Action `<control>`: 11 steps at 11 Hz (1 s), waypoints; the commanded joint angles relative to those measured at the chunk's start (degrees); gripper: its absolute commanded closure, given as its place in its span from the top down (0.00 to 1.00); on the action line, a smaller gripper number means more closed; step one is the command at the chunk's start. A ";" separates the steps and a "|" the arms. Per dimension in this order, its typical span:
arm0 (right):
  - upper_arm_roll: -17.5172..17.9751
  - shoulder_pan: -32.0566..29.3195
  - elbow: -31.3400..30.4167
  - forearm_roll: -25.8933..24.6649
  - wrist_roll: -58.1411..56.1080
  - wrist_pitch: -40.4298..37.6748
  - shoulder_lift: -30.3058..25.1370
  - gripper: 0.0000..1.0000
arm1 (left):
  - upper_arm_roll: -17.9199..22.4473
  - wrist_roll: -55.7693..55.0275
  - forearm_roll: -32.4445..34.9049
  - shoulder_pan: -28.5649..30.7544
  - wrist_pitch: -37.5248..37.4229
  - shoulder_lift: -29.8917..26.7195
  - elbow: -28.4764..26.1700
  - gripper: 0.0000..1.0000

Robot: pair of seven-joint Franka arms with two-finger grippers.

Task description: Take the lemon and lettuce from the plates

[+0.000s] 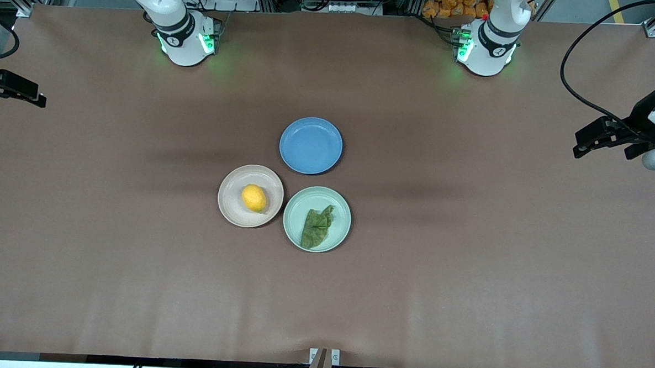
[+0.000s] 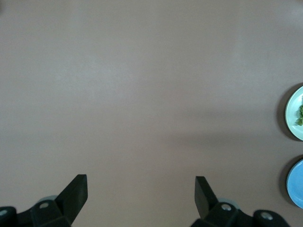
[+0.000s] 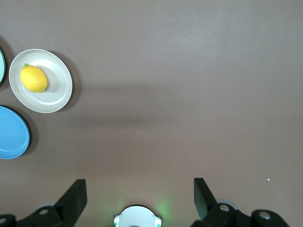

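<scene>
The yellow lemon lies on the beige-pink plate at mid-table; both also show in the right wrist view, the lemon on its plate. The dark-green lettuce lies on the mint plate beside it, toward the left arm's end. The left wrist view shows a part of this plate and of the lettuce. My left gripper is open and empty, up over the table's left-arm end. My right gripper is open and empty over the right-arm end.
An empty blue plate sits next to both plates, farther from the front camera; it also shows in the left wrist view and the right wrist view. The brown table is bare around the plates. The right arm's base shows in its wrist view.
</scene>
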 commanded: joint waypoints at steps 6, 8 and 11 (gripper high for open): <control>0.22 -0.04 -0.80 -0.26 -0.07 -0.32 -1.28 1.00 | 0.06 1.10 0.99 0.08 -1.15 0.65 1.35 1.00; 0.22 0.05 -0.71 -0.26 -0.07 -0.32 -1.20 1.00 | 0.06 1.10 0.99 -0.53 -1.24 0.82 1.35 1.00; 0.13 -0.21 -0.54 -0.18 -0.06 -0.23 -0.94 1.00 | -0.82 1.10 0.72 -2.54 -1.07 2.22 1.35 1.00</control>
